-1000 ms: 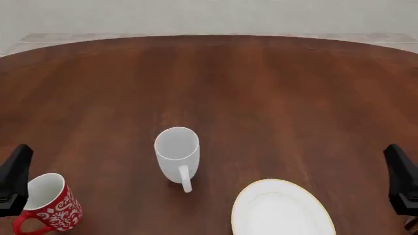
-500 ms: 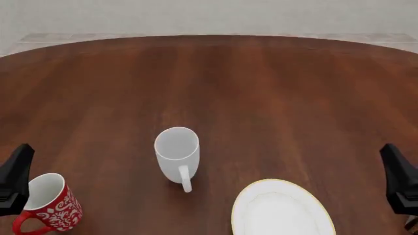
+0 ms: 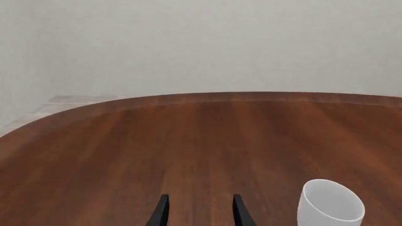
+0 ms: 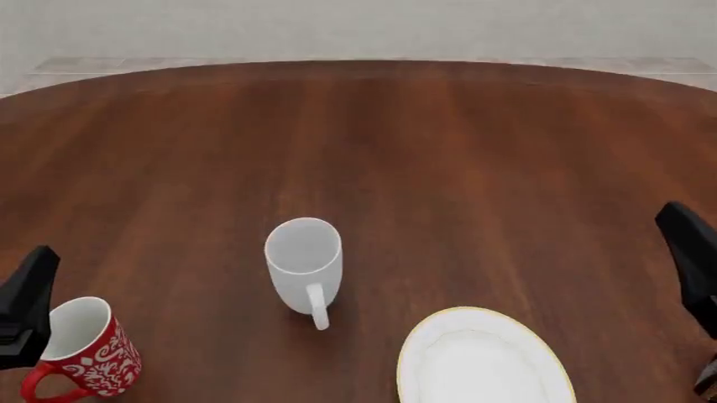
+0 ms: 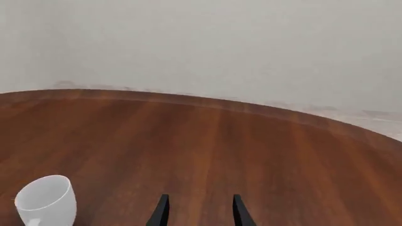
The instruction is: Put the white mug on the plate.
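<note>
Both grippers, left [image 3: 197, 212] and right [image 5: 197, 212], hold jaws apart, empty, flanking the upright mug [image 4: 304, 264] beside the plate [image 4: 484, 361], ungrasped.

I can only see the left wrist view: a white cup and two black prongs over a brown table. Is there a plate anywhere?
Observer: Yes. The front view shows the plate at the near edge of the table, to the right of the white mug and not touching it.
Operator: Does the cup have a handle?
Observer: Yes, one loop handle, pointing toward the near edge.
Operator: Anything else out there?
Observer: A red mug with a white pattern stands upright at the near left corner.
</note>
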Controlling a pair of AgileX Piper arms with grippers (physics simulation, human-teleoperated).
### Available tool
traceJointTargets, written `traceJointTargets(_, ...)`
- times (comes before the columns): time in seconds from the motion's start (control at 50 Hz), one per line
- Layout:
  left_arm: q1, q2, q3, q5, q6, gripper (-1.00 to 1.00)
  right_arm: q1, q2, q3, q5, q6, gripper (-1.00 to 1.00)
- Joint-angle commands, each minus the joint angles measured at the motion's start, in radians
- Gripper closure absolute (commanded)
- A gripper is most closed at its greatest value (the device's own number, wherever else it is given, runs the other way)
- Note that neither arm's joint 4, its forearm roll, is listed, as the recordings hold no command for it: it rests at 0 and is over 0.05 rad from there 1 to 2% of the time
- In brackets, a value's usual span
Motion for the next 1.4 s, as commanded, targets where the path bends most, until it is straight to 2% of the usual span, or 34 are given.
traceJointTargets(0.02, 0.0, -0.007, 0.0, 0.007, 0.002, -1.0, 0.091, 0.101, -0.149, 0.098, -0.024, -1.0)
traceJointTargets(0.08, 0.0, -0.01, 0.0, 0.009, 0.002, -1.0, 0.143, 0.171, -0.183, 0.135, -0.055, -1.0)
traceJointTargets(0.16, 0.0, -0.011, 0.0, 0.011, 0.002, -1.0, 0.196, 0.234, -0.222, 0.183, -0.033, -1.0)
traceJointTargets(0.2, 0.0, -0.013, 0.0, 0.012, 0.002, -1.0, 0.216, 0.263, -0.241, 0.203, -0.048, -1.0)
traceJointTargets(0.34, 0.0, -0.012, 0.0, 0.012, 0.002, -1.0, 0.256, 0.347, -0.289, 0.249, -0.048, -1.0)
traceJointTargets(0.38, 0.0, -0.015, 0.0, 0.014, 0.003, -1.0, 0.297, 0.402, -0.344, 0.307, -0.056, -1.0)
traceJointTargets(0.52, 0.0, -0.014, 0.0, 0.013, 0.003, -1.0, 0.34, 0.433, -0.437, 0.406, -0.045, -1.0)
traceJointTargets(0.62, 0.0, -0.014, 0.0, 0.014, 0.003, -1.0, 0.389, 0.475, -0.537, 0.506, -0.056, -1.0)
traceJointTargets(0.68, 0.0, -0.014, -0.001, 0.014, 0.002, -1.0, 0.39, 0.486, -0.565, 0.531, -0.08, -1.0)
traceJointTargets(0.78, 0.0, -0.014, -0.001, 0.014, 0.003, -1.0, 0.4, 0.514, -0.582, 0.543, -0.07, -1.0)
traceJointTargets(0.8, 0.0, -0.014, -0.001, 0.013, 0.003, -1.0, 0.4, 0.522, -0.578, 0.54, -0.095, -1.0)
traceJointTargets(0.88, 0.0, -0.011, -0.001, 0.011, 0.002, -1.0, 0.425, 0.553, -0.59, 0.544, -0.062, -1.0)
traceJointTargets(1.02, 0.0, -0.008, 0.0, 0.008, 0.003, -1.0, 0.473, 0.61, -0.603, 0.551, -0.056, -1.0)
traceJointTargets(1.12, 0.0, -0.007, 0.0, 0.007, 0.002, -1.0, 0.512, 0.647, -0.604, 0.537, -0.005, -1.0)
traceJointTargets(1.4, 0.0, -0.011, 0.0, 0.011, 0.003, -1.0, 0.613, 0.751, -0.591, 0.481, 0.076, -1.0)
